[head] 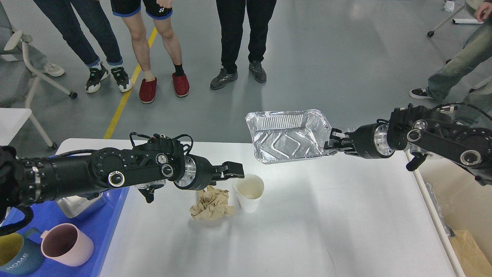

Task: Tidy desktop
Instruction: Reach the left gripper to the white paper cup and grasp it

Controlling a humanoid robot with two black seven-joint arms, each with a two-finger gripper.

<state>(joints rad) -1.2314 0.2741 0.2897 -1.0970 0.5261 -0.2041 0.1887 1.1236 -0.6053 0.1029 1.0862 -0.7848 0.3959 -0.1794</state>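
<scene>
Holding a foil tray [289,134] aloft by its rim, the right gripper [331,143] waits while the left gripper [235,172], empty, nears the paper cup [249,192] on the desktop [326,223]; grasping looks next.

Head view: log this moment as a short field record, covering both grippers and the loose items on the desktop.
left gripper: over the desktop, beside paper cup's rim; open or shut unclear
right gripper: shut on foil tray, held in the air
paper cup: upright, on desktop
crumpled paper: left of cup
blue tray: holds pink mug
</scene>
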